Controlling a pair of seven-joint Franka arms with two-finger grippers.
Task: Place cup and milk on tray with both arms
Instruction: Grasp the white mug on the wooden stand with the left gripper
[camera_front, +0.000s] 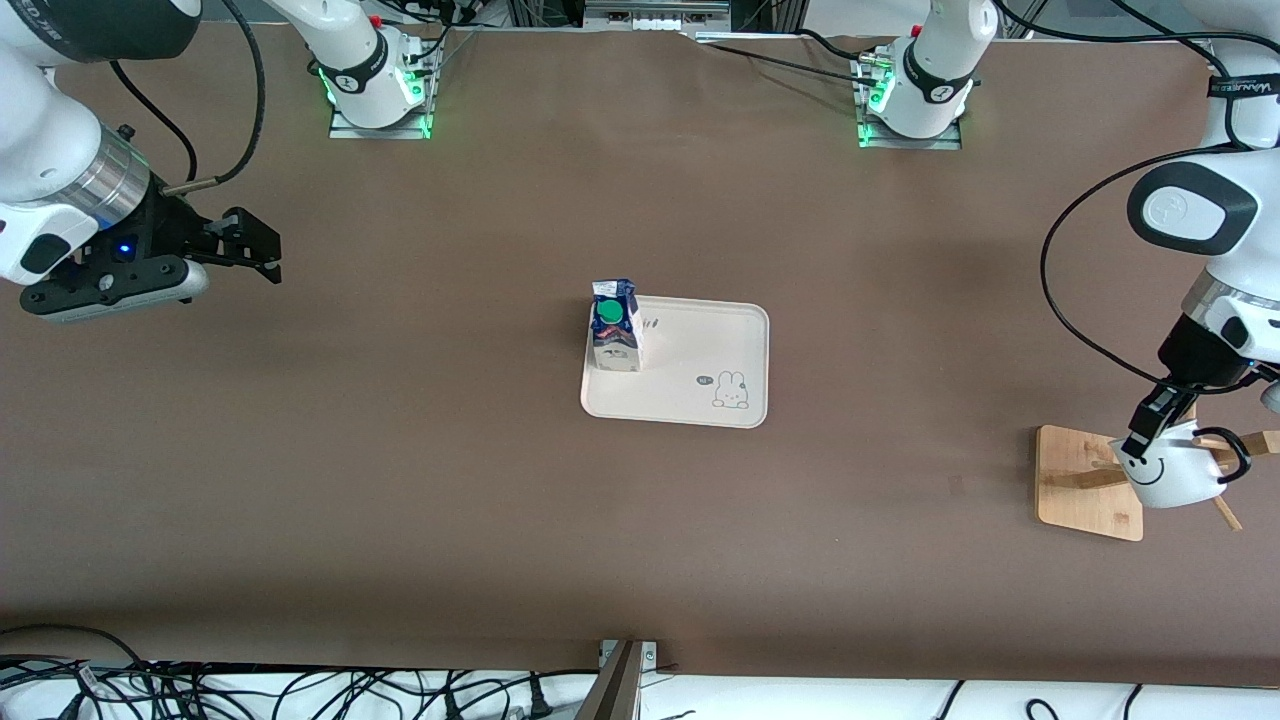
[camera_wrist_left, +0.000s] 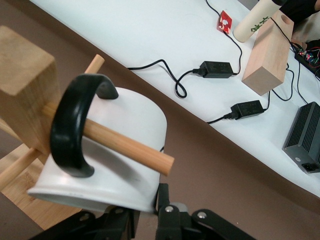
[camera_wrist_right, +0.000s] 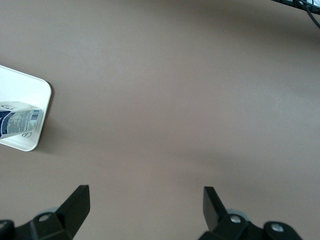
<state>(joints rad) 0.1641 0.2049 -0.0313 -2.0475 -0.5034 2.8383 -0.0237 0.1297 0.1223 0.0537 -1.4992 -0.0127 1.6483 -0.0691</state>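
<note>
- I saw the milk (camera_front: 615, 326) upright on the tray (camera_front: 700, 400), at the tray's edge toward the right arm's end of the desk (camera_front: 640, 520).
- My left gripper (camera_front: 1150, 430) had its jaws pinched on the rim of the cup (camera_front: 1170, 480), which hung with its mouth tilted up at the wooden rack (camera_front: 1085, 485), well apart from the tray; its black handle was threaded on a rack peg (camera_wrist_left: 125, 145).
- I judged the cup must slide off along that peg before travelling to the tray's bare half.
- My right gripper (camera_front: 245, 245), jaws wide and holding nothing, waited over bare desk, away from the tray.
</note>
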